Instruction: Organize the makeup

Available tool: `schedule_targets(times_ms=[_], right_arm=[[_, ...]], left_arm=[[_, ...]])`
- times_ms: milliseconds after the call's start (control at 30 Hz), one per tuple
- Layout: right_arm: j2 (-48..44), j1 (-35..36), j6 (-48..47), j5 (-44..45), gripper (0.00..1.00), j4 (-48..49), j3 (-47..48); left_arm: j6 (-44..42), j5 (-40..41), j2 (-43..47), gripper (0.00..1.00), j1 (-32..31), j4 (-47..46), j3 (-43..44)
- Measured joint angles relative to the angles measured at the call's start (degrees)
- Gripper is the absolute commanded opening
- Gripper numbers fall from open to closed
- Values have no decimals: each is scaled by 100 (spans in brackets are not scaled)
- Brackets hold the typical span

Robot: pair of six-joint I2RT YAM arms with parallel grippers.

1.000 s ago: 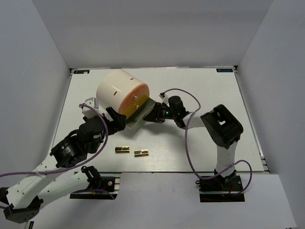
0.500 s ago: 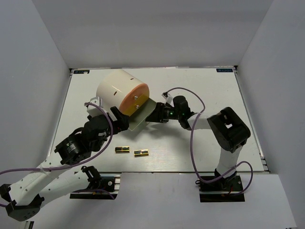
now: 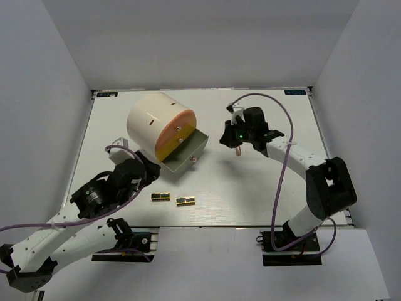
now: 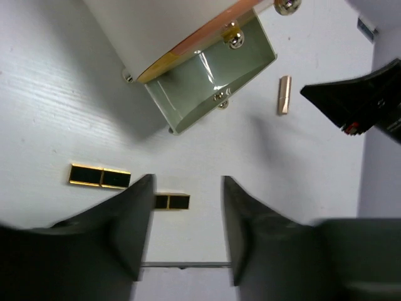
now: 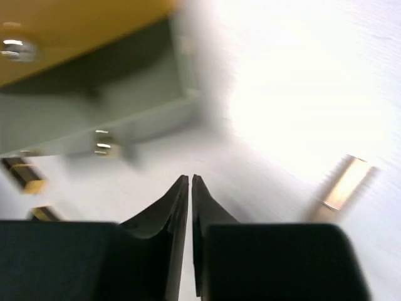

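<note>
Two gold-and-black cases point(image 3: 161, 196) point(image 3: 185, 201) lie near the table's front edge, also seen in the left wrist view point(image 4: 100, 176) point(image 4: 172, 201). A rose-gold lipstick point(image 3: 238, 150) point(image 4: 284, 95) point(image 5: 343, 183) lies on the table right of the open grey-green drawer point(image 3: 188, 150) point(image 4: 210, 78). My left gripper point(image 3: 150, 169) point(image 4: 187, 182) hangs open above the cases, with nothing in it. My right gripper point(image 3: 225, 133) point(image 5: 188, 179) is shut on nothing, just above and left of the lipstick. The drawer looks empty. No other makeup shows.
A big cream cylinder with an orange face point(image 3: 160, 125) lies on its side at the back left, with the drawer sticking out of its front. White walls close the table in on three sides.
My right arm has swung back to the right, away from the drawer, and its jaws have closed. The lipstick now shows on the table. My left gripper has drawn back and narrowed.
</note>
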State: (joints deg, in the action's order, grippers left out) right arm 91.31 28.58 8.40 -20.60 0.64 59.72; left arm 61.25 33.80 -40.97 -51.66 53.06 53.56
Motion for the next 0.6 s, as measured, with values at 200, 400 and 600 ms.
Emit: schedule_targets(times_ms=[200,400,600], right_arm=[[44,-619,-708,1054,41,-1032,256],[997,-1016,-1104,1429,56,-1609,1025],[1803,-1056,-1405,1484,55,-2011,1646]], left_arm=[[1150,66,933,51,7,704,-439],[2282,-79,595,87,13,1801,-494],[2846,-295,-177,90,13,2151,-581]])
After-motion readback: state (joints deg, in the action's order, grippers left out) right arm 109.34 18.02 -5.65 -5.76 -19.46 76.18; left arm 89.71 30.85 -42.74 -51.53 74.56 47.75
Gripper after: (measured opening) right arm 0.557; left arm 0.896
